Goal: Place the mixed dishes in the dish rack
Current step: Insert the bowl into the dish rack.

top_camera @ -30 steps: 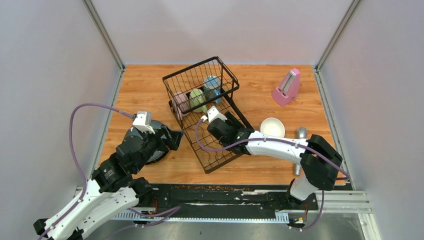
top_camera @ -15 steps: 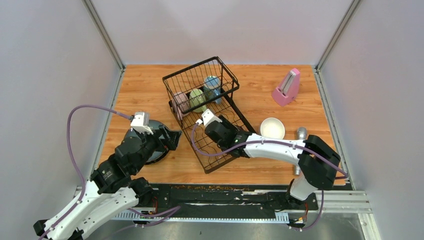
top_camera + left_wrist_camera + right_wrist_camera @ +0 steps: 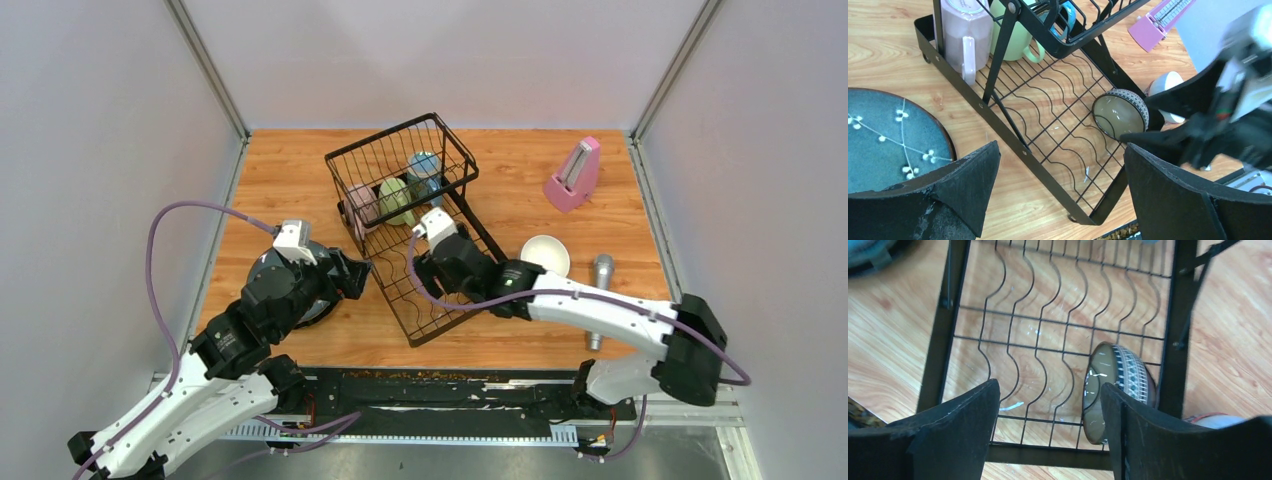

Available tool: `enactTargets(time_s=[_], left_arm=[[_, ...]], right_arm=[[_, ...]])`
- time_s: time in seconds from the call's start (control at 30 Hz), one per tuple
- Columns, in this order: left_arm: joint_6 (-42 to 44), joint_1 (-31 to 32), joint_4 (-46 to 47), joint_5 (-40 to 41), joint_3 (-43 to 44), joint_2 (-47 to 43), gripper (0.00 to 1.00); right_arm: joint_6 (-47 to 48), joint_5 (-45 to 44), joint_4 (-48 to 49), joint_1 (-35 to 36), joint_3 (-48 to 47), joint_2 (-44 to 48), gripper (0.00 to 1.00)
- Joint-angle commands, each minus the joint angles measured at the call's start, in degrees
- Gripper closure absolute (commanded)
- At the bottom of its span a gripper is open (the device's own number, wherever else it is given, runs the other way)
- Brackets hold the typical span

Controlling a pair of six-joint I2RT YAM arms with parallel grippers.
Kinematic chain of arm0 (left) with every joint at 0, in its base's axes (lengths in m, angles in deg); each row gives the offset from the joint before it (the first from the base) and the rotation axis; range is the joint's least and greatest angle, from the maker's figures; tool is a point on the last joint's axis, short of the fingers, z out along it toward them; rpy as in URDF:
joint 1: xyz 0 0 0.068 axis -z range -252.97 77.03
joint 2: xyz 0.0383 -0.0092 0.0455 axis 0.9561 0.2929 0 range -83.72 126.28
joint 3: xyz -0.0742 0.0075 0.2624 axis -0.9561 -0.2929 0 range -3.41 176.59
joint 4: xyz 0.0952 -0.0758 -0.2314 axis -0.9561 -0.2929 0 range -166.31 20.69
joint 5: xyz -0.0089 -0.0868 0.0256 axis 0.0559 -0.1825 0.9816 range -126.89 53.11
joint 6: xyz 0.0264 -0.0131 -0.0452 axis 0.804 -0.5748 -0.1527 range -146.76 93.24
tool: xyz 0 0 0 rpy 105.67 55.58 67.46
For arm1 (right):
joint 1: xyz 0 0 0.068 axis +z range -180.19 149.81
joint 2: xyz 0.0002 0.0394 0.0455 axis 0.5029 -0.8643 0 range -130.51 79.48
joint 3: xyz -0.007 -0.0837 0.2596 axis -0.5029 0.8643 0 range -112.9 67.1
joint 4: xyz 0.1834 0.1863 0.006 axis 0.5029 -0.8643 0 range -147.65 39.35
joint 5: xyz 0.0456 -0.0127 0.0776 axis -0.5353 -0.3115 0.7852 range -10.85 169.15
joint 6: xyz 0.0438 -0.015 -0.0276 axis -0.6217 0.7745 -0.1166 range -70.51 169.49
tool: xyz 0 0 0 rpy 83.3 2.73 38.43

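Dishes are partly loaded: three mugs (image 3: 395, 197), pink, green and blue, sit in the low tray under the tall basket of the rack (image 3: 385, 155) in the upper middle of the top view. A patterned bowl (image 3: 1120, 385) stands on its edge in the low tray, against the frame bar at the lower right of the right wrist view. A white bowl (image 3: 545, 255) is on the table (image 3: 290, 170) just right of the rack. A speckled plate (image 3: 883, 140) lies flat on the table left of it, partly under the left arm

Right fingers (image 3: 973, 415) stand apart above the wavy wires with nothing between them. The patterned bowl is just beside one of them, and I cannot tell if it touches. Left fingers (image 3: 973, 175) are wide open too and hold nothing; they hang above the plate's edge and the tray

I judge that the step in hand is to leave the patterned bowl and go for the next dish. To do it well, the right arm should rise straight up first, so that no finger tips the bowl out of its slot. Only then should it swing toward the white bowl. The left fingers need to catch the plate's rim from the side, clear of the rack frame
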Motion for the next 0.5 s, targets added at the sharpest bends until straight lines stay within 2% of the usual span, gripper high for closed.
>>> enactTargets(time_s=[0.0, 0.07, 0.17, 0.27, 0.47], left_arm=[[-0.7, 0.1, 2.6, -0.5, -0.2, 0.3, 0.00], [-1.0, 0.2, 2.7, -0.7, -0.5, 0.5, 0.00], [-1.1, 0.2, 3.3, -1.2, -0.7, 0.8, 0.00], [-1.1, 0.2, 4.2, -2.2, -0.9, 1.6, 0.00], [-1.0, 0.2, 5.4, -4.0, -0.5, 3.8, 0.00]], right_arm=[[-8.3, -1.0, -0.2, -4.8, 2.3, 10.5, 0.23], [-11.2, 5.3, -0.1, -9.4, 5.1, 15.0, 0.17], [-14.2, 20.1, 0.7, -17.9, 9.6, 18.4, 0.04], [-13.5, 32.4, 1.5, -23.0, 12.8, 19.4, 0.00], [-12.6, 37.7, 1.9, -28.1, 13.4, 15.4, 0.00]])
